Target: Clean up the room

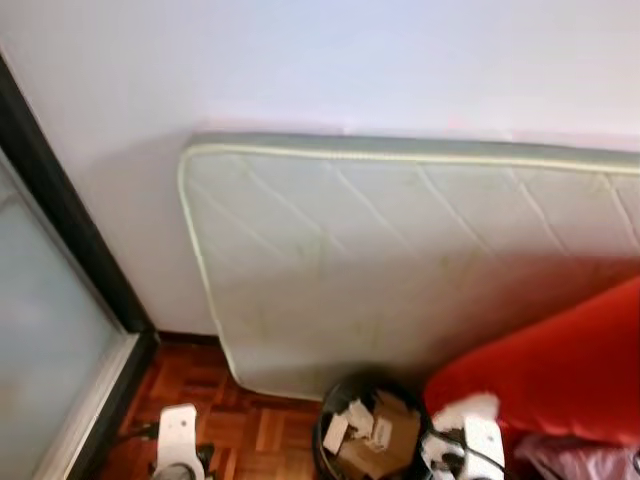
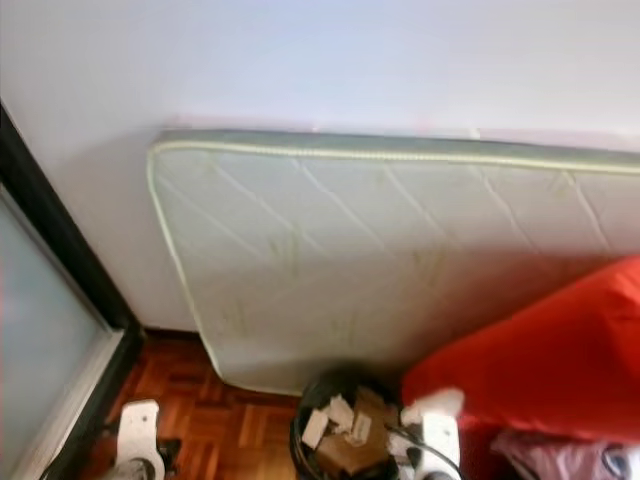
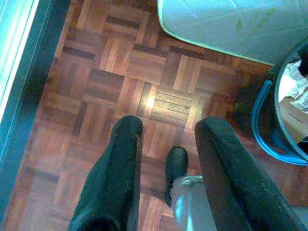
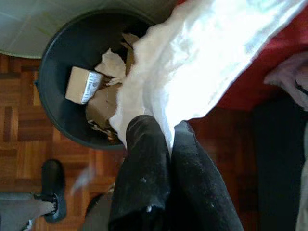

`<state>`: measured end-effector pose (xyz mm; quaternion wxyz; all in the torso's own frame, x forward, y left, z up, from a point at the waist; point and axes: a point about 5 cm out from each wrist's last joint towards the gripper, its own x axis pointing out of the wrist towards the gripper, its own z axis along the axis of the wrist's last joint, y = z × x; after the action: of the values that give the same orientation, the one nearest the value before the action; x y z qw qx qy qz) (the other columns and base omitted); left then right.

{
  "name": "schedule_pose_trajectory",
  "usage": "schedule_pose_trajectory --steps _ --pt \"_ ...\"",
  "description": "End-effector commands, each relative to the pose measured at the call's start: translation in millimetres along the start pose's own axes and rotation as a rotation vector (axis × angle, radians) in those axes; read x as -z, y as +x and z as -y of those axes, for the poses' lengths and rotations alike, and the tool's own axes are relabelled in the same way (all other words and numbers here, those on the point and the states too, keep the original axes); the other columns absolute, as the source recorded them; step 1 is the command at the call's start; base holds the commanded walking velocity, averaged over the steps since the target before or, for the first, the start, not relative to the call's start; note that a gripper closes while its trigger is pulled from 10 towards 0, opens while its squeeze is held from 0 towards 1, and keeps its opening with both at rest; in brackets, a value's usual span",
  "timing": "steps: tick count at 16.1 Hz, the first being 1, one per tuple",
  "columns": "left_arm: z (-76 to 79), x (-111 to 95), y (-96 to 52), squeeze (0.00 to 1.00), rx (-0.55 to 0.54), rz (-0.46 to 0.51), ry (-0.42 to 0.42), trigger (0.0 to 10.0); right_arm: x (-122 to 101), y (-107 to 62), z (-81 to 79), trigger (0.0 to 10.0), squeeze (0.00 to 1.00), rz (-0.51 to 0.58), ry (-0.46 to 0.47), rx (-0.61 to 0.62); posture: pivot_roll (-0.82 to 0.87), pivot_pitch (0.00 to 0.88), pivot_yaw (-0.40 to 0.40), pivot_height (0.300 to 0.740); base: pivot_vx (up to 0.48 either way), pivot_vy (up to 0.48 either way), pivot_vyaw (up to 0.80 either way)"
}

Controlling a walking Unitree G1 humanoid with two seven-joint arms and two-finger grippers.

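Observation:
A black trash bin (image 4: 55, 118) stands on the parquet floor, holding cardboard scraps (image 4: 83, 85) and crumpled paper. My right gripper (image 4: 166, 131) is shut on a white crumpled sheet (image 4: 207, 57), which hangs over the bin's rim on the side nearest the red cushion. In the left eye view the bin (image 1: 340, 392) is at the bottom centre with the white sheet (image 1: 468, 408) just right of it. My left gripper (image 3: 168, 127) is open with nothing between its fingers. It hangs over bare floor to the left of the bin (image 3: 269, 130).
A pale quilted mattress (image 1: 400, 260) leans on the white wall behind the bin. A red cushion (image 1: 560, 370) lies at the right, with pinkish cloth (image 1: 580, 462) below it. A black-framed glass door (image 1: 60, 330) bounds the left. My own foot (image 3: 175, 166) shows on the floor.

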<state>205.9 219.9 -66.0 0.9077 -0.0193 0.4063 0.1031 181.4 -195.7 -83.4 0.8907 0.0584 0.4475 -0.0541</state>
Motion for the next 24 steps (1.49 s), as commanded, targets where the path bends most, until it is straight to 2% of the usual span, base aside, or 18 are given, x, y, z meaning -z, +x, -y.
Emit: schedule_pose_trajectory --steps 1,6,9,11,18,22,24 --pt "-2.5 6.3 -1.2 0.00 -0.013 -0.021 0.004 10.0 -3.2 0.8 -1.6 10.0 0.00 0.002 -0.007 -0.007 0.06 0.000 -0.042 0.740 0.000 0.000 0.00" --pt "-3.2 5.9 -1.2 0.00 -0.015 -0.020 -0.002 10.0 -3.2 1.0 -2.4 10.0 0.00 -0.004 -0.024 -0.013 0.06 0.000 -0.039 0.740 0.000 0.000 0.00" --pt "-3.1 5.9 -1.2 0.00 -0.014 -0.018 -0.006 10.0 -4.9 1.2 -2.3 10.0 0.00 -0.005 -0.093 -0.023 0.05 0.000 -0.040 0.740 0.000 0.000 0.27" --pt "-2.7 6.0 -1.2 0.00 -0.014 -0.018 -0.008 10.0 -4.0 1.1 -2.5 10.0 0.00 -0.006 -0.054 -0.027 0.05 0.000 -0.040 0.740 0.000 0.000 0.69" --pt "-2.8 4.7 -1.1 0.00 -0.010 -0.011 0.000 10.0 -6.6 1.2 -3.9 10.0 0.00 0.022 -0.042 -0.038 0.04 0.000 -0.036 0.740 0.000 0.000 0.00" --pt "-3.1 3.7 -0.9 0.00 -0.008 -0.009 0.001 10.0 -8.1 1.5 -6.1 10.0 0.00 0.022 -0.074 -0.064 0.04 0.000 -0.034 0.740 0.185 0.000 0.00" --pt "-3.4 3.2 -0.8 0.00 -0.006 -0.009 0.003 10.0 -8.7 1.6 -6.8 10.0 0.00 0.023 -0.087 -0.068 0.04 0.000 -0.031 0.740 0.257 0.000 0.80"
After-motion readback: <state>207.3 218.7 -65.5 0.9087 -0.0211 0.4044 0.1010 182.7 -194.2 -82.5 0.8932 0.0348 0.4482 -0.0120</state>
